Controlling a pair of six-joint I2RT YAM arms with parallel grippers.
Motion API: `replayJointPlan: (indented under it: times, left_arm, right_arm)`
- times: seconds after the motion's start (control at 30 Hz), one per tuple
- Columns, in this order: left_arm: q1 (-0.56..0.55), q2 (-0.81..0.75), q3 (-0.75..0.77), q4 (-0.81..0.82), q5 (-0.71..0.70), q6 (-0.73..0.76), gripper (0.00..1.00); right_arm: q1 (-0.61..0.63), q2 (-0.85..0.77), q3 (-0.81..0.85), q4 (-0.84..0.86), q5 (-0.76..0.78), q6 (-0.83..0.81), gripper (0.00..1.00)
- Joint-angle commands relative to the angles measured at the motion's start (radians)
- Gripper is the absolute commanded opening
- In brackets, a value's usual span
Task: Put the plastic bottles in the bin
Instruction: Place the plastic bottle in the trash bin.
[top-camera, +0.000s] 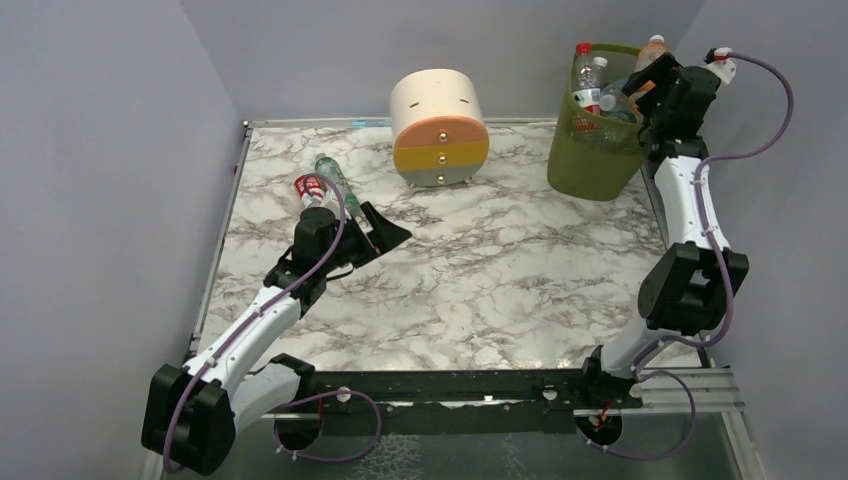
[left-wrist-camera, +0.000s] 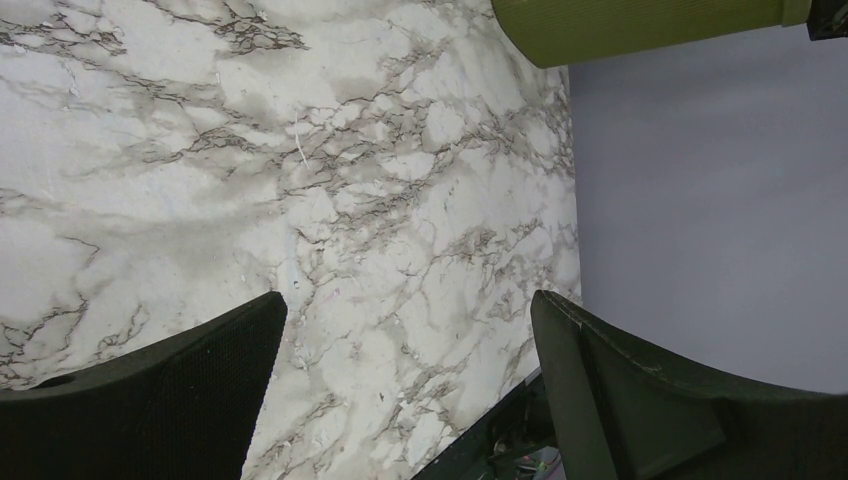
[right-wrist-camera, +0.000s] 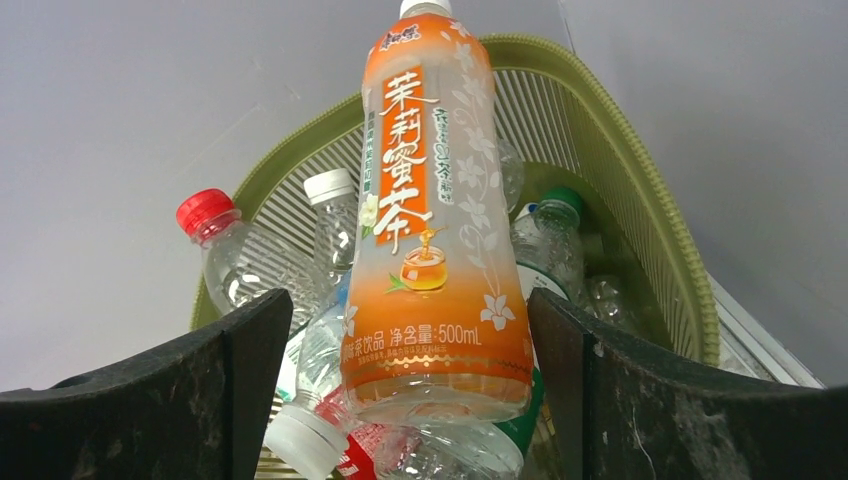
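Marble desk (top-camera: 480, 270), lilac walls: two plastic bottles (top-camera: 318, 188) lie rear-left beside left arm, its jaws spread wide, rest fill bin (top-camera: 590, 165) w/ right jaws spread clear of orange-label bottle (right-wrist-camera: 435, 230); empties look light, crushable, slick, so prob. pinch mid-body.

the top view looks steeply down from high behind the near edge of the table (top-camera: 480, 290), taking in all of it and the bin (top-camera: 590, 160) at far right; the left wrist view hangs near the marble, rolled sideways, facing across it toward the bin; the right wrist view sits very close at the bin's rim, an orange bottle (right-wrist-camera: 435, 220) filling its middle; all three share the bin.
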Motion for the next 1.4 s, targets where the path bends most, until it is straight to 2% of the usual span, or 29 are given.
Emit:
replayJointPlan:
  times: [0.0, 0.13, 0.2, 0.6, 0.8, 1.07, 1.37]
  left_arm:
    - [0.001, -0.026, 0.016, 0.009, 0.027, 0.012, 0.99]
    - [0.000, -0.038, 0.016, -0.001, 0.024, 0.014, 0.99]
    - [0.000, -0.045, 0.011, -0.004, 0.025, 0.016, 0.99]
    - [0.000, -0.046, -0.010, 0.019, 0.032, 0.014, 0.99]
    - [0.001, -0.047, -0.009, 0.024, 0.035, 0.009, 0.99]
    - [0.001, -0.052, 0.008, -0.015, 0.014, 0.024, 0.99]
    - [0.004, -0.043, 0.097, -0.176, -0.118, 0.077, 0.99]
  right_arm:
    - [-0.014, -0.052, -0.014, -0.058, -0.002, 0.008, 0.91]
    - [-0.014, -0.080, -0.047, -0.053, -0.017, 0.021, 0.95]
    - [-0.014, -0.088, -0.050, -0.067, -0.021, 0.023, 1.00]
    - [-0.014, -0.249, -0.170, -0.068, -0.047, 0.045, 1.00]
    - [-0.014, -0.335, -0.237, -0.066, -0.141, 0.064, 1.00]
    - [-0.006, -0.433, -0.347, -0.066, -0.338, 0.086, 1.00]
    - [0.098, -0.530, -0.447, -0.068, -0.420, 0.104, 1.00]
